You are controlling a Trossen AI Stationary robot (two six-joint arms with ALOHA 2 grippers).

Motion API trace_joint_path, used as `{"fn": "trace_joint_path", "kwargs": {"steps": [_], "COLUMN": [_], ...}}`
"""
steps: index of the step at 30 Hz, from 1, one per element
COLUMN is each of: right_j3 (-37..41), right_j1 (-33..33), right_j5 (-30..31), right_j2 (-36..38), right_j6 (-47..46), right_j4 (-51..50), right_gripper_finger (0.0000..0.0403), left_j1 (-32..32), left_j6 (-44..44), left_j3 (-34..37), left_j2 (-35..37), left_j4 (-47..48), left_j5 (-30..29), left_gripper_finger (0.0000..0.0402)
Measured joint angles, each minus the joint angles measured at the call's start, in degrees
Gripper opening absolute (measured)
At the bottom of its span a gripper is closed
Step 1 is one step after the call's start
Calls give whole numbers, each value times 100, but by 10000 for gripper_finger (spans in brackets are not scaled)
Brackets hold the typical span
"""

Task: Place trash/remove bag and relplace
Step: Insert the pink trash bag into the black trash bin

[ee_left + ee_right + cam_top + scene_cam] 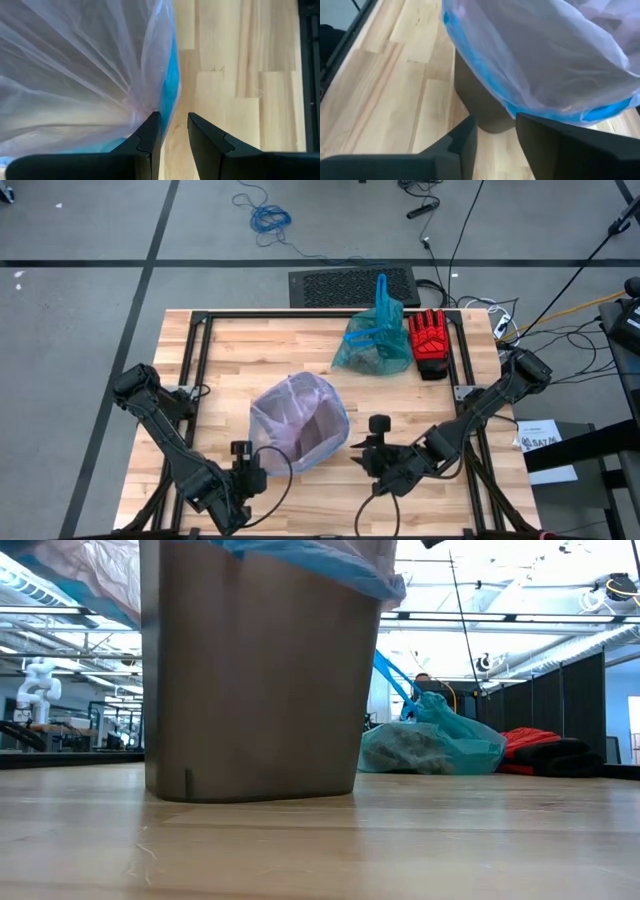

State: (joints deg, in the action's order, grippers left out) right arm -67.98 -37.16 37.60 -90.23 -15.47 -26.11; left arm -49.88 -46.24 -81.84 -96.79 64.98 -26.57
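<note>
Left gripper point(170, 131) sits at the near-left rim of the brown bin point(250, 680), its fingers a little apart with the blue edge of the pale pink liner point(297, 420) brushing one of them, apparently to tuck the fresh liner over the rim. Right gripper point(495, 131) hovers just off the bin's right side, fingers also apart and holding nothing, seemingly ready to help from that side. Both placements suggest the replacement step is nearly finished. The teal-green bag point(372, 345) lies knotted on the far side of the wooden table point(230, 345), well apart from the bin, just beside a red glove point(429, 343), so removal looks done. Brown wads inside it show only dimly through the plastic, and the bin's interior is hidden by the liner's folds.
</note>
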Motion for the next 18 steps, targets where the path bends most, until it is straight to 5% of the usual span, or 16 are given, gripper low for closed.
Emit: {"fn": "trace_joint_path", "kwargs": {"steps": [9,18], "right_j3": [-1,-1], "right_j1": [-10,-10], "right_j5": [160,105], "right_j2": [4,4], "right_j6": [298,761], "right_j4": [236,762], "right_gripper_finger": [9,2], "left_j1": [41,84], "left_j6": [155,162], "left_j3": [0,0], "left_j2": [0,0], "left_j4": [-346,-445], "left_j5": [449,143], "left_gripper_finger": [93,102]}}
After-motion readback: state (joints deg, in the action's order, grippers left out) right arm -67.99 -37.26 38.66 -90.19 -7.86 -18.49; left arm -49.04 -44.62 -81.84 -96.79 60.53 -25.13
